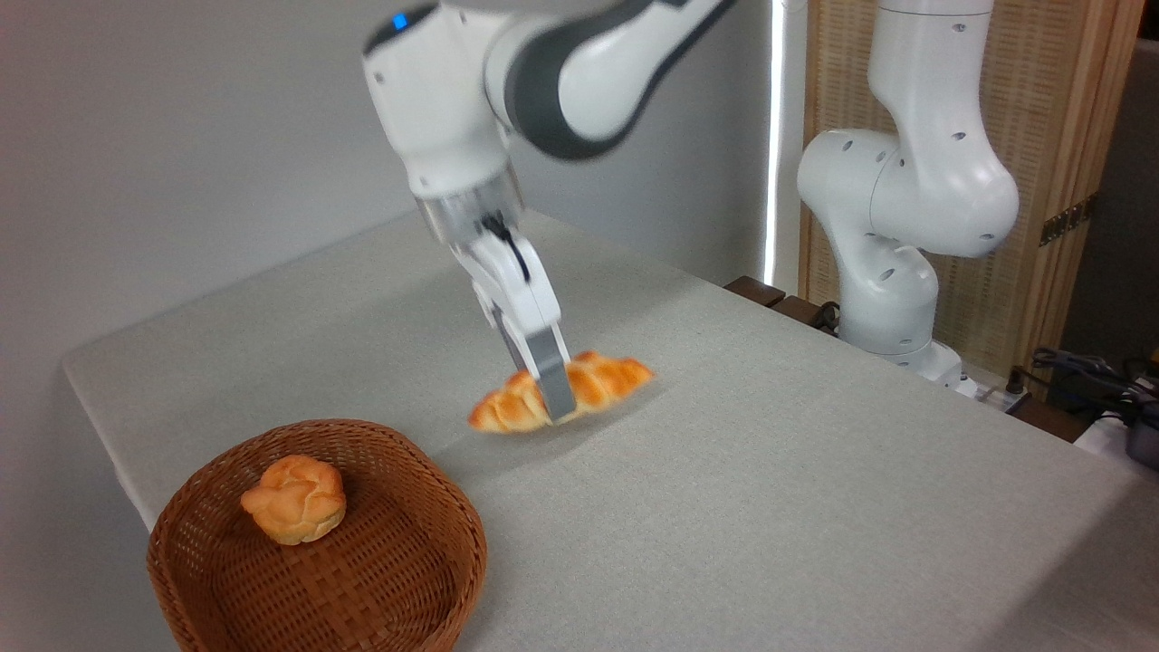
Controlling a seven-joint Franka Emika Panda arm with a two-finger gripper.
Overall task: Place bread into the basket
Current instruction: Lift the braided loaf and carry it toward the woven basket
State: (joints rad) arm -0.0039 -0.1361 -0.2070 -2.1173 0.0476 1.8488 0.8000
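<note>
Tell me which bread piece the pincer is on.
The long braided loaf held in the pincer, just above the table; the round bun sits apart in the basket.

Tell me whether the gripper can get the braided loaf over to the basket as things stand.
Probably yes. The gripper holds the bread, and bare table lies between it and the basket; the bun leaves room.

One fixed cam, raised, close, angled down across table [815,507], arm base at right
</note>
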